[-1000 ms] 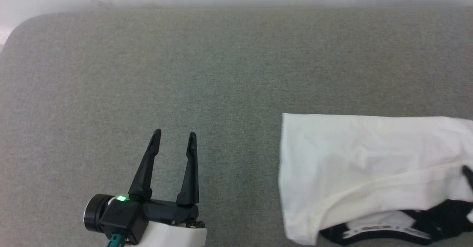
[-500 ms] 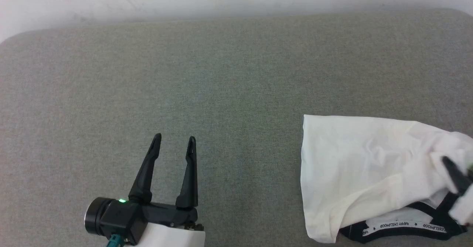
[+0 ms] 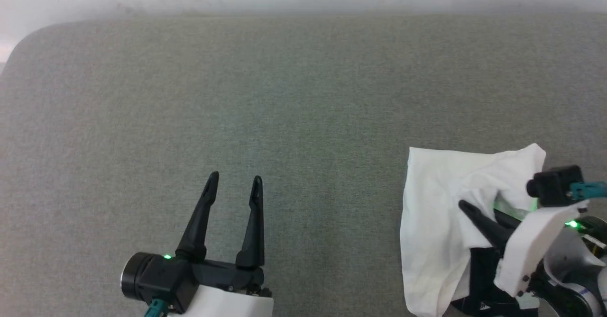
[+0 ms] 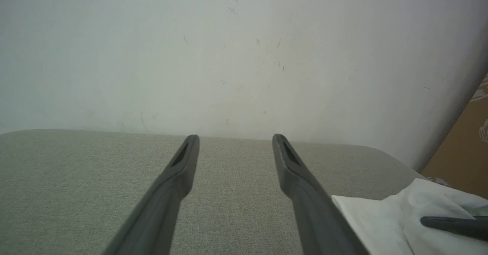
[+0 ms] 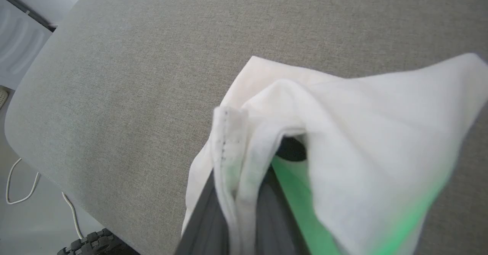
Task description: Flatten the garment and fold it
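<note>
The garment (image 3: 436,212) lies bunched at the table's near right, mostly white, with a black part (image 3: 476,284) under my right arm. My right gripper (image 3: 474,212) points left over it, shut on a white hemmed edge held up off the rest. In the right wrist view the hem of the garment (image 5: 362,133) is pinched between the dark fingers (image 5: 272,213), whose tips are hidden by cloth. My left gripper (image 3: 235,178) stands open and empty at the near left, well apart from the cloth. The left wrist view has the left gripper (image 4: 235,140), the garment (image 4: 381,217) and a right finger (image 4: 453,224).
The grey padded table (image 3: 303,94) stretches to a white wall (image 4: 244,56) at the back, with a rounded corner at far left. Brown cardboard (image 4: 465,148) stands past the table's right end. A white cable (image 5: 23,186) lies on the floor beside the table.
My right gripper has come in from the right edge, carrying the white edge up and leftward over the rest. The cloth's left edge has drawn rightward. The left gripper stays open, barely shifted.
</note>
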